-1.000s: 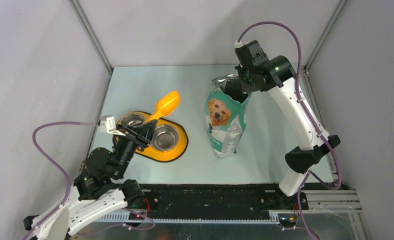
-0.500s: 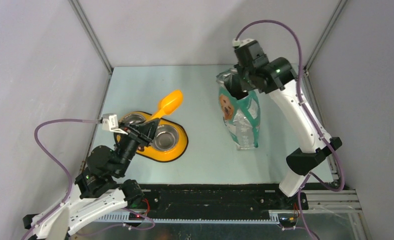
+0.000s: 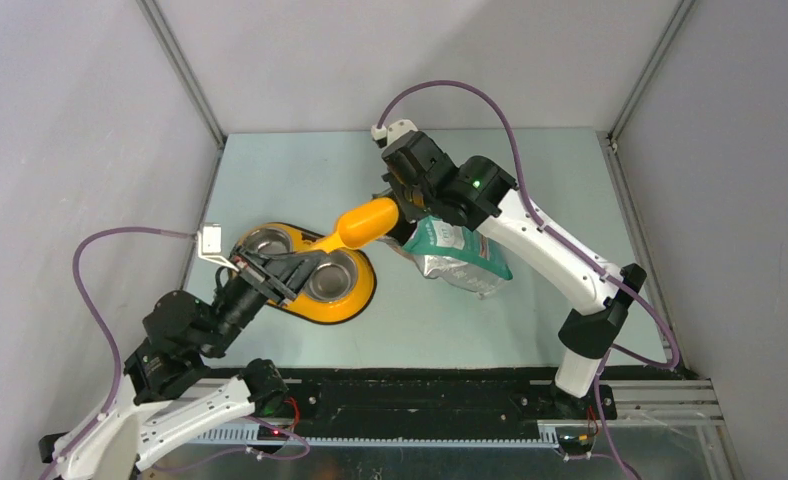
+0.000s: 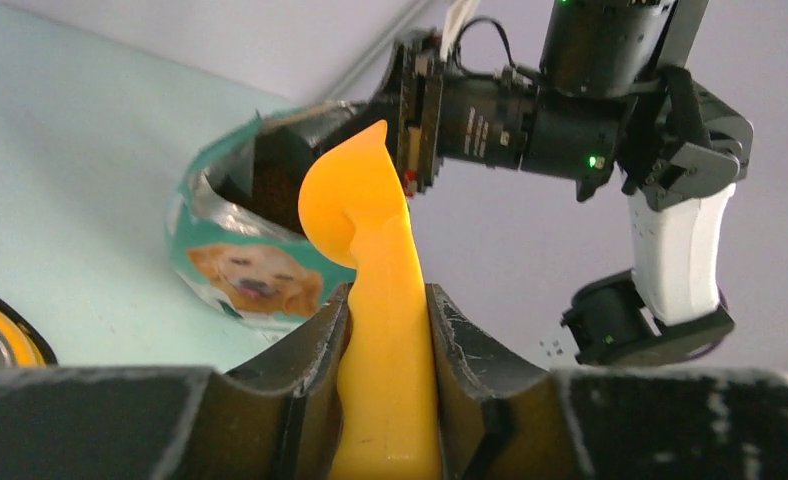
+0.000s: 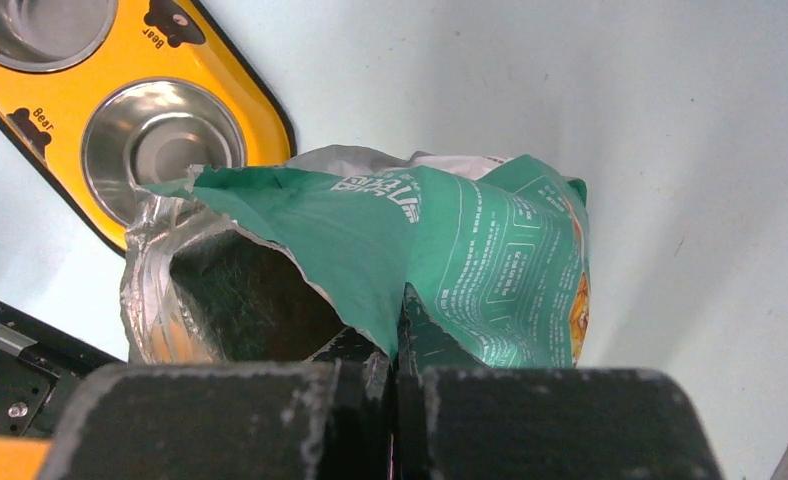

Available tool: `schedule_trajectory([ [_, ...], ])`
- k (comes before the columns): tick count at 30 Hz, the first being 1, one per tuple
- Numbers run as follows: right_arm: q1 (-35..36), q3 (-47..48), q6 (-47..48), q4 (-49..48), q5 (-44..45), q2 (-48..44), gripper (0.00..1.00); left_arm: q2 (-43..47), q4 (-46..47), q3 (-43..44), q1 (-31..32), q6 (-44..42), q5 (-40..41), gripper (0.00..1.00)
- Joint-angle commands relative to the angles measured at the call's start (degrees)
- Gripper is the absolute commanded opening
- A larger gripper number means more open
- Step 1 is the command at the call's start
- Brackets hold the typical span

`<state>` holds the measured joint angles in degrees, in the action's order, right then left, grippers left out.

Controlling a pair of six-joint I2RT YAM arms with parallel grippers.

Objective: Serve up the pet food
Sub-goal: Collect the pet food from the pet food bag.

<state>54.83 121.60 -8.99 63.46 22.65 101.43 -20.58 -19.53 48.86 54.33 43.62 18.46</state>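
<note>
My left gripper [image 3: 295, 265] is shut on the handle of the orange scoop [image 3: 367, 223]; the left wrist view shows the handle [image 4: 388, 330] pinched between both fingers. The scoop's head is raised right at the mouth of the green-and-white dog-picture bag [image 3: 457, 257]. My right gripper [image 3: 417, 212] is shut on the bag's torn top rim [image 5: 400, 300] and holds the bag tilted toward the scoop. A dark brown inside shows in the bag's mouth [image 4: 275, 170]; I cannot make out single pellets of pet food. The scoop looks empty.
A yellow feeder [image 3: 355, 300] with two empty steel bowls [image 3: 263, 241] [image 3: 331, 275] lies under my left gripper, left of the bag. It also shows in the right wrist view [image 5: 260, 110]. Grey walls enclose the table on three sides.
My right arm has swung the bag left and tipped it over from upright. My left gripper has carried the scoop slightly rightward, and its head now meets the bag's mouth.
</note>
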Motion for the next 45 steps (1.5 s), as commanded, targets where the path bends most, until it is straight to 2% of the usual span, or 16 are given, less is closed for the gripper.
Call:
schedule_trajectory([
  [1,0.19,0.58,-0.08,-10.95,1.3,-1.77,0.0,-2.76,-4.11,2.72,-0.32,7.02,-6.74,0.0],
  [3,0.31,0.37,-0.29,-11.22,2.11,-1.9,0.0,-4.7,-7.01,5.53,-0.33,8.45,-7.62,0.0],
  [6,0.8,-1.25,-0.21,-11.86,2.52,-2.59,0.0,-6.5,-12.34,7.42,-0.34,11.36,-3.56,0.0],
  [12,2.46,-6.47,1.13,-14.05,3.74,-5.89,0.0,-8.63,-11.91,7.98,-0.36,12.57,2.2,0.0],
  [15,2.83,-8.33,1.48,-15.15,3.77,-7.47,0.0,-11.29,-15.17,10.94,-0.36,12.95,8.23,0.0],
  [17,3.33,-9.61,1.88,-15.52,3.85,-8.2,0.0,-14.34,-17.94,14.46,-0.38,11.84,8.92,0.0],
  [20,3.59,-11.17,1.98,-16.02,4.22,-9.08,0.0,-21.91,-24.3,20.82,-0.61,11.57,7.97,0.0],
  [23,3.74,-12.93,2.0,-16.85,3.88,-10.08,0.0,-27.95,-31.0,27.36,-3.18,12.36,2.73,0.0],
  [30,4.11,-16.12,2.29,-18.81,7.61,-12.45,0.0,-37.33,-36.35,28.89,-14.18,16.29,-11.84,0.0],
  [37,4.52,-19.23,2.96,-21.46,10.68,-14.31,0.0,-50.07,-50.16,36.9,-14.52,14.21,-9.75,0.0],
  [40,4.75,-19.32,3.09,-21.68,12.44,-14.14,0.0,-55.31,-56.77,42.47,-12.55,12.83,-5.86,0.0],
  [45,4.67,-19.41,2.05,-21.87,14.15,-13.69,0.0,-60.86,-56.56,45.25,-10.94,11.72,-3.54,0.0],
])
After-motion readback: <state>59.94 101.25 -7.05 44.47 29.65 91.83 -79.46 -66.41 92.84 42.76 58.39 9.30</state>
